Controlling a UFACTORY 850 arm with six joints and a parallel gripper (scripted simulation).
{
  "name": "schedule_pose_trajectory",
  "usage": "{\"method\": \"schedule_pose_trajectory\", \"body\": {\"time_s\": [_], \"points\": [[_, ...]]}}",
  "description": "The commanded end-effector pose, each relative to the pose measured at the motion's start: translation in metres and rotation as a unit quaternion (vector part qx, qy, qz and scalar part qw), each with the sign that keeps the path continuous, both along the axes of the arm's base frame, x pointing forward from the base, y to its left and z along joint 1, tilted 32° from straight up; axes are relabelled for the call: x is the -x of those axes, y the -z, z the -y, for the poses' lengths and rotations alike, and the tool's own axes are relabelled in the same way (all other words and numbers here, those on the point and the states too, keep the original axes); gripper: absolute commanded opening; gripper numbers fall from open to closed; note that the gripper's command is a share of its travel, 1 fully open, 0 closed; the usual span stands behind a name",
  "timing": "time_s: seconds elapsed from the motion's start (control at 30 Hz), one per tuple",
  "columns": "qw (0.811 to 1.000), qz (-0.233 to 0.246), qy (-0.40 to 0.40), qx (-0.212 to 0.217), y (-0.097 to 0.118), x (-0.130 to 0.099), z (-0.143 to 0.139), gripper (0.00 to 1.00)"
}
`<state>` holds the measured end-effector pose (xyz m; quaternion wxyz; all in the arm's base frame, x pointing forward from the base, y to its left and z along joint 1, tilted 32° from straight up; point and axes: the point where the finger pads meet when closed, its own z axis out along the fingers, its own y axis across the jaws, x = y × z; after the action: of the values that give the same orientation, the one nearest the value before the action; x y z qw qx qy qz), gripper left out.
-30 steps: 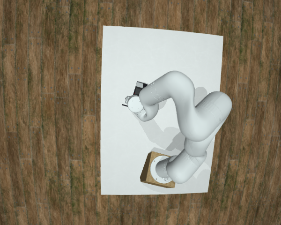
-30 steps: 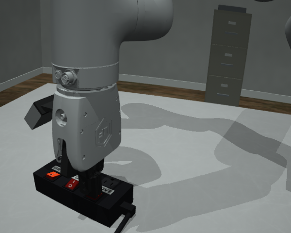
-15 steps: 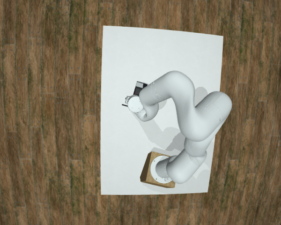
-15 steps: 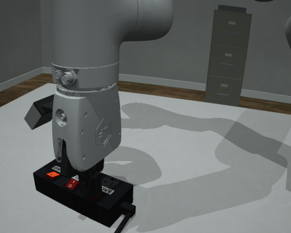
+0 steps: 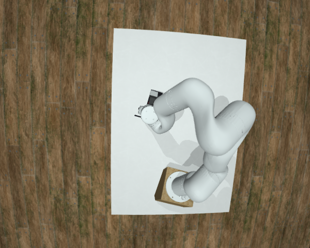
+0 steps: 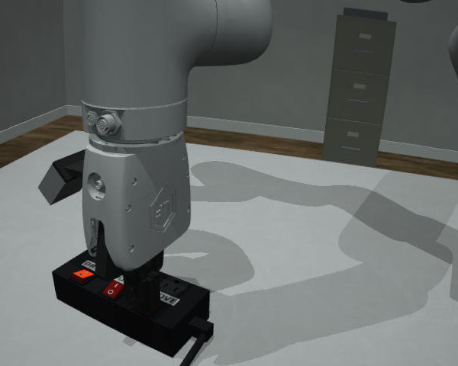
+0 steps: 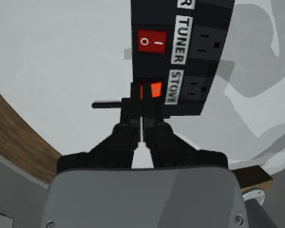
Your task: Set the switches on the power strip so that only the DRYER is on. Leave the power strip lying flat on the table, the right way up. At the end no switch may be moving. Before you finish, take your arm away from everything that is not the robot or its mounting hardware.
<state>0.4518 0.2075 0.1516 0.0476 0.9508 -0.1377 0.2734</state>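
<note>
The black power strip (image 6: 75, 293) (image 7: 149, 66) lies flat on the table, switches up. The DRYER switch (image 6: 82, 274) is lit bright orange; its label is partly hidden. The TUNER switch (image 6: 112, 290) (image 7: 152, 41) is dark red and unlit. The STOVE switch (image 7: 156, 89) shows bright orange on the label side of the fingers and a red sliver on the other side. My gripper (image 6: 148, 308) (image 7: 141, 95) is shut and empty, pointing down with its tips at the STOVE switch, covering its middle. Exact contact is hidden. In the top view the arm hides the fingers.
A black cord (image 6: 195, 347) (image 7: 106, 104) leaves the strip's STOVE end. The outlets (image 7: 197, 89) lie beyond the labels. The arm's wooden base block (image 5: 160, 184) stands on the white table (image 5: 134, 61). A filing cabinet (image 6: 357, 94) stands behind the table.
</note>
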Motion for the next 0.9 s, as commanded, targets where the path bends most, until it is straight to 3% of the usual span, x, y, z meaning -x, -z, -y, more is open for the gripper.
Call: {"method": "schedule_pose_trajectory", "body": {"time_s": [0.0,0.87], "points": [[1.000,0.000,0.000,0.000,0.0009,-0.0011,-0.0001,0.00],[1.000,0.000,0.000,0.000,0.0066,-0.0045,0.0010,0.00]]}}
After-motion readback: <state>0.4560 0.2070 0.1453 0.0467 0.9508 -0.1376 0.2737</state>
